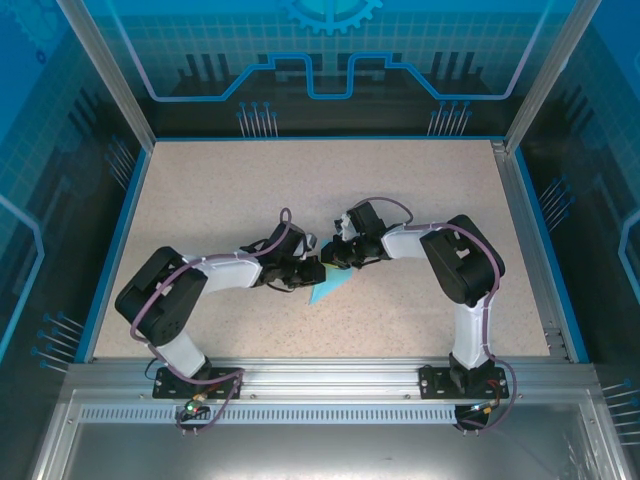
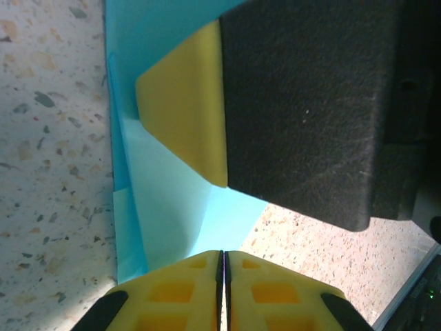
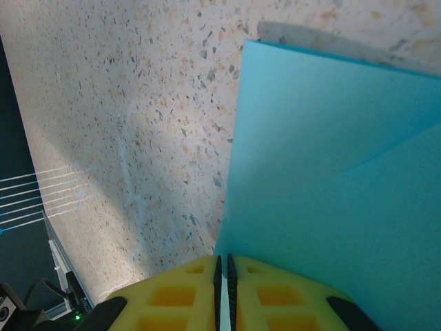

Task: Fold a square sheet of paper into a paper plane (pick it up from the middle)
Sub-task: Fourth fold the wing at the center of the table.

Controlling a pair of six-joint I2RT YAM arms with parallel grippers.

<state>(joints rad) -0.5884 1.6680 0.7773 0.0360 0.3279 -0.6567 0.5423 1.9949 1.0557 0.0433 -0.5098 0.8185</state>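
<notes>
Left gripper (image 2: 222, 267) pinched tight on the sheet of paper (image 2: 176, 207) | right gripper (image 3: 222, 267) clamped on the same sheet, facing it | sheet held just above the table (image 1: 200, 180), over the table's middle | done so far, I'd say: first folds, layers overlapping | still to come: narrowing creases, no pointed dart yet

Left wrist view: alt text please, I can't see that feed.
The left gripper, shut, pinches a folded light-blue sheet of paper, with the speckled table behind it. The other arm's yellow fingertip, on a black body, reaches over the paper from the upper right.
</notes>
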